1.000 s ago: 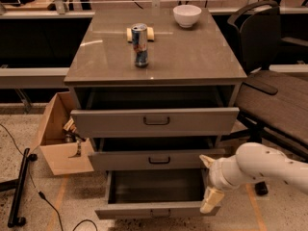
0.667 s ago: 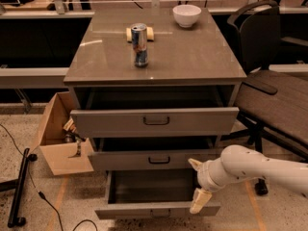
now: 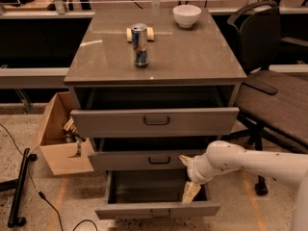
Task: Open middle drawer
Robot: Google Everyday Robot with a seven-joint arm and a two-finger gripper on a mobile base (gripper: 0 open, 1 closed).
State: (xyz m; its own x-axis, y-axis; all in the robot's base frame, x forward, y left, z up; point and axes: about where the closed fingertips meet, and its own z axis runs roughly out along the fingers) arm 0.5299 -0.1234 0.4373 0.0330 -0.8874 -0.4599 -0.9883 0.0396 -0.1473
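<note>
The middle drawer [image 3: 130,160] is the second of three in the grey-brown cabinet [image 3: 192,61]. Its flat front has a small dark bar handle [image 3: 159,160], and it stands slightly pulled out. The top drawer [image 3: 154,121] is pulled out further, and the bottom drawer [image 3: 156,209] furthest. My gripper [image 3: 188,177], on a white arm coming in from the right, is open. Its upper finger is at the right end of the middle drawer's front, and its lower finger hangs over the open bottom drawer. It holds nothing.
A drink can [image 3: 140,44], a white bowl [image 3: 186,15] and a small tan object [image 3: 129,34] stand on the cabinet top. A cardboard box [image 3: 57,138] sits on the floor at left beside a black stand [image 3: 19,186] and cable. An office chair [image 3: 269,95] stands at right.
My arm has moved left, bringing the open gripper from in front of the drawers' right edge up to the right end of the middle drawer's front. The drawers have not moved.
</note>
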